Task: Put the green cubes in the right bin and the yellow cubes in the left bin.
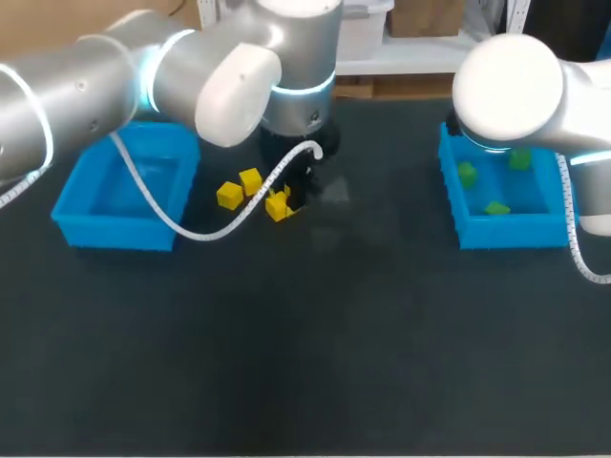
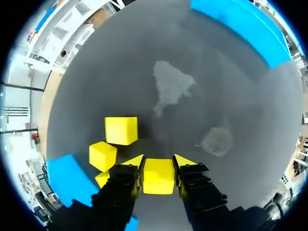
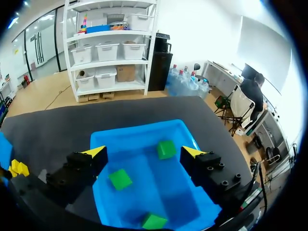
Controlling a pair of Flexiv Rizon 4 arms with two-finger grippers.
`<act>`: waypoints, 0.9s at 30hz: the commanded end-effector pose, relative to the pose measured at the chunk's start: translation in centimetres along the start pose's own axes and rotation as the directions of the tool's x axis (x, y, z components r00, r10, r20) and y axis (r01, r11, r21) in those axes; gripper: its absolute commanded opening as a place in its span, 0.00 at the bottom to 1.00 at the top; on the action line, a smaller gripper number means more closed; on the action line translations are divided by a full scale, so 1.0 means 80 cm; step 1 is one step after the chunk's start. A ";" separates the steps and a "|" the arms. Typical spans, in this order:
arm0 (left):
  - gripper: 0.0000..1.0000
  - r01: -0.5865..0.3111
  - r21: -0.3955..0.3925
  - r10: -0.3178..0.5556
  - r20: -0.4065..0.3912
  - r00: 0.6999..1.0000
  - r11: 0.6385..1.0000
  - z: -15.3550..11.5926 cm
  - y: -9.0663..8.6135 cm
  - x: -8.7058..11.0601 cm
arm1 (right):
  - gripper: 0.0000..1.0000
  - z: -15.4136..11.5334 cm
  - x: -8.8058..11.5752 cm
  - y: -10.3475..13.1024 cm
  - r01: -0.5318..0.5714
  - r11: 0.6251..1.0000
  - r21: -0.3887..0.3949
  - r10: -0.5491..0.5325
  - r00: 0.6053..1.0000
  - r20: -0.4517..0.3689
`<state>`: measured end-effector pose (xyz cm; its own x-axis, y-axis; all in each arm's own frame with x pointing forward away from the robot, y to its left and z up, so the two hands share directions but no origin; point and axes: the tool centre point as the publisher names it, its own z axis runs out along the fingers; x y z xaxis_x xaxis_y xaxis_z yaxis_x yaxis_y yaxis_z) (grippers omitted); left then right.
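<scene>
My left gripper is down at the table with a yellow cube between its fingers, both yellow tips against its sides. Three more yellow cubes lie just ahead of and beside it. In the head view this cluster lies right of the left blue bin, with the left gripper on the cube at its right end. My right gripper hangs open above the right blue bin, which holds three green cubes.
The left bin's corner is close beside the left gripper, and the right bin lies far across the dark mat. A white cable loops from the left arm down over the mat by the yellow cubes.
</scene>
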<state>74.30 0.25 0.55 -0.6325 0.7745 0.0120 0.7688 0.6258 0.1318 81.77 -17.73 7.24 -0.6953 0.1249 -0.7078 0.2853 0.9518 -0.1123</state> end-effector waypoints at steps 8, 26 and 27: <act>0.00 0.218 -0.053 -0.206 0.169 0.964 0.975 -0.084 0.088 0.075 | 1.00 0.001 0.000 0.000 0.000 1.000 0.001 0.000 1.000 0.000; 0.00 0.626 -0.053 -0.607 0.191 0.771 0.778 -0.076 0.189 0.214 | 1.00 0.001 0.000 0.000 0.000 1.000 0.001 0.000 1.000 0.000; 0.37 0.631 -0.059 -0.614 0.180 0.769 0.773 -0.073 0.188 0.218 | 1.00 0.001 0.000 0.000 0.000 1.000 0.001 0.000 1.000 0.000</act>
<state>75.69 21.84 9.00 -0.9639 0.2197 -0.1504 0.1924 0.9652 0.1768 81.77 -17.73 7.24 -0.6953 0.1249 -0.7078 0.2853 0.9518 -0.1123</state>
